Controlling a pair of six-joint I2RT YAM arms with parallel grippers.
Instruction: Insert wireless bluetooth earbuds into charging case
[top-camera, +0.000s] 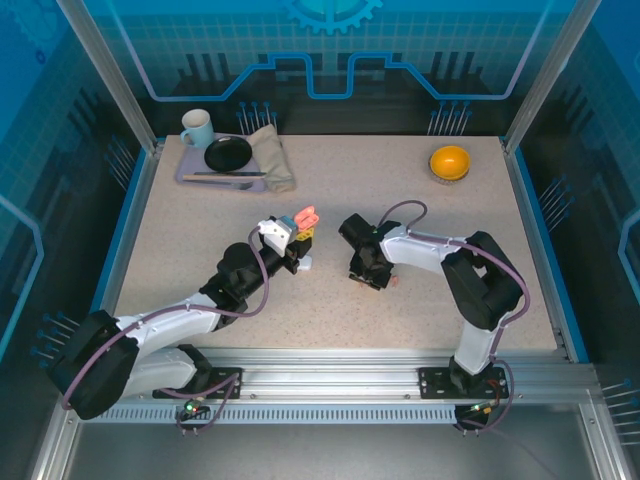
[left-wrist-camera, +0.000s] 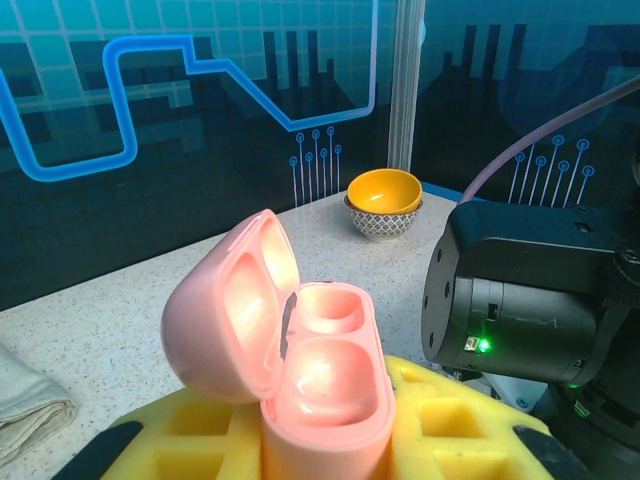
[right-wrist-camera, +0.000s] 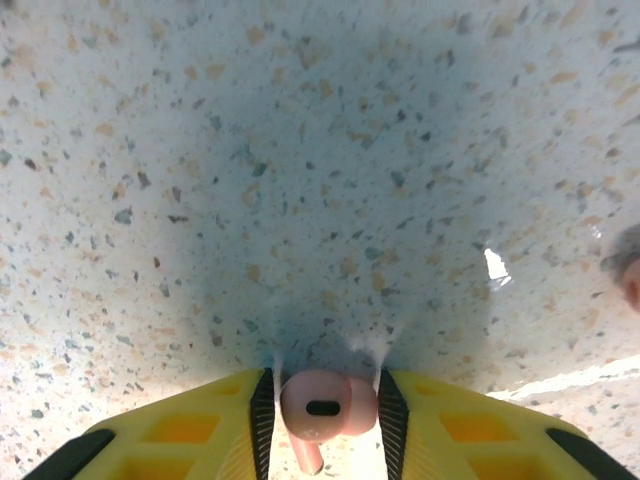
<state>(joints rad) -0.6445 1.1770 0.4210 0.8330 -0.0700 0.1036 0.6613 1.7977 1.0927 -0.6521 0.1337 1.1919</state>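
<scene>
Farther from the arm bases than the right claw, the left claw (top-camera: 303, 233) is clamped on the case (left-wrist-camera: 325, 385), which it holds with the lid open on its hinge. The case is a glossy salmon-pink shell, rounded like a pebble, and both moulded wells inside it are empty, so nothing is seated yet. Just right of the case, the right claw (right-wrist-camera: 326, 432) points down at the speckled worktop (top-camera: 450, 230) with its yellow pads part open around a pink earbud (right-wrist-camera: 322, 400). The earbud is a small smooth bean with a dark slot on its face and a short stem hanging below, low over the worktop and apart from the case. I judge the task barely begun: one bud is between the open pads, not yet gripped, and must be carried to the case, turned to suit a well and pressed in, with the rest to follow. A blurred pinkish speck (right-wrist-camera: 630, 280) right of that bud may be another. Far beyond the case, a tray (top-camera: 186, 171) with a mug (top-camera: 196, 128), plate (top-camera: 228, 153) and cloth (top-camera: 272, 158) lies to its left, an orange bowl (top-camera: 450, 161) to its right
</scene>
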